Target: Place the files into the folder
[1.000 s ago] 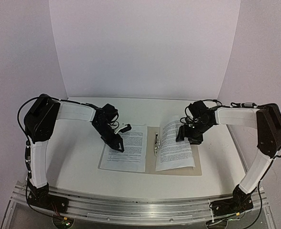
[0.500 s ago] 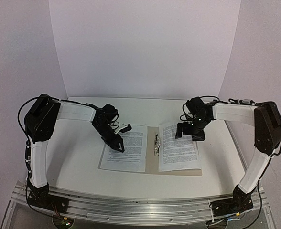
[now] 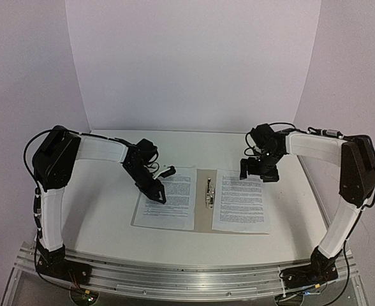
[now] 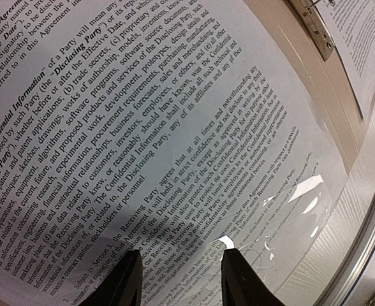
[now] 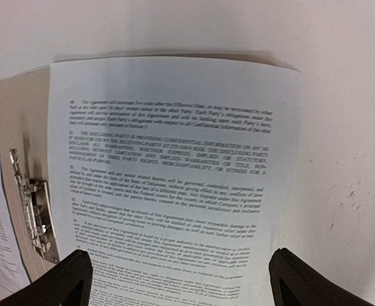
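Dragging the left sheet [image 3: 171, 203] sideways would be the risky part. The left fingers [image 3: 155, 195] rest their tips near its middle, set a little apart with only flat paper showing between them, so they pinch nothing. Thin paper pushed from the middle may buckle or crease rather than slide, and its leading edge could snag on the metal clip [image 3: 208, 191] at the spine. Too hard a push might shift the folder [image 3: 202, 218] across the smooth worktop [image 3: 104, 204] and carry off what already lies in it.

The right fingers [image 3: 259, 173] are spread wide and hold nothing, hovering over the far edge of the right sheet [image 3: 240, 203]. If they drop or sweep low, they could catch that edge and knock the page askew.

As for contents, the folder lies open and flat with the clip along its middle. The right sheet sits squarely on its right half, a tan margin showing beside and below it. The left sheet lies just left of the clip — whether a folder flap is under it I cannot tell.
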### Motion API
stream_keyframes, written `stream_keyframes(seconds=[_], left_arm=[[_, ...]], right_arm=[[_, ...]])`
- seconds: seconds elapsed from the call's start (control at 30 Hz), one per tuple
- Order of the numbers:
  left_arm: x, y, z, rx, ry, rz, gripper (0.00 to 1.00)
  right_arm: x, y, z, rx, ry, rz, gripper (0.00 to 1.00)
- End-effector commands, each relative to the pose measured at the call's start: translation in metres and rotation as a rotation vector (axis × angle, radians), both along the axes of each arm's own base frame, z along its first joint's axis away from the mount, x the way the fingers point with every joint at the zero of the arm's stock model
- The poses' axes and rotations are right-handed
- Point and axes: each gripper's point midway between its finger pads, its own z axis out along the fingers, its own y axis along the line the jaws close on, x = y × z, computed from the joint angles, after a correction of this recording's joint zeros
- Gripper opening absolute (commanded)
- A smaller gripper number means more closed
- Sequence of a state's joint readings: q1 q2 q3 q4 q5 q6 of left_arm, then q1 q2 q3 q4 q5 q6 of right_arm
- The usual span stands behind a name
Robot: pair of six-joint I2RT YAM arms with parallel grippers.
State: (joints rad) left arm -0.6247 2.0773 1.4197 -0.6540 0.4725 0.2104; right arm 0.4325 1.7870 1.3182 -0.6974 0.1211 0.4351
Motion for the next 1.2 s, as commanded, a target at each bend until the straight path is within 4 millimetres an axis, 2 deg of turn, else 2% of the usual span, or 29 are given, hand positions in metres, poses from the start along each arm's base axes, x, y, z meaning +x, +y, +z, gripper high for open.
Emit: stream_keyframes(seconds=[0.0,0.03,0.1,0.23,0.43,0.73,0.9,1.03,1.17], left_arm=[[0.001,-0.002,0.004,-0.004,0.000,-0.016,0.43],[0.001,-0.002,0.004,-0.004,-0.003,-0.016,0.43],[0.001,-0.002,0.004,-0.004,-0.002,-0.016,0.43],[0.000,-0.002,0.002,-0.005,0.002,-0.014,0.43],[0.000,-0.002,0.002,-0.008,0.002,-0.012,0.43],[0.001,-0.002,0.001,-0.007,0.004,-0.011,0.43],[0.000,-0.001,0.001,-0.004,0.005,-0.012,0.43],[0.000,-0.002,-0.002,-0.002,0.006,-0.012,0.43],[0.000,0.003,-0.013,0.026,0.013,-0.007,0.43]], right_arm=[[0.004,-0.051,-0.024,-0.033,0.068,-0.106,0.98],[0.001,-0.057,-0.031,-0.026,0.082,-0.113,0.98],[0.002,-0.056,-0.040,0.015,0.085,-0.095,0.98],[0.000,-0.029,-0.056,0.166,0.120,-0.034,0.95],[-0.008,-0.021,-0.074,0.220,0.152,-0.034,0.90],[-0.006,-0.010,-0.074,0.295,0.135,-0.035,0.84],[-0.006,-0.007,-0.067,0.314,0.127,-0.059,0.83],[-0.004,-0.005,-0.058,0.277,0.090,-0.063,0.83],[-0.007,-0.017,-0.055,0.159,0.074,-0.097,0.83]])
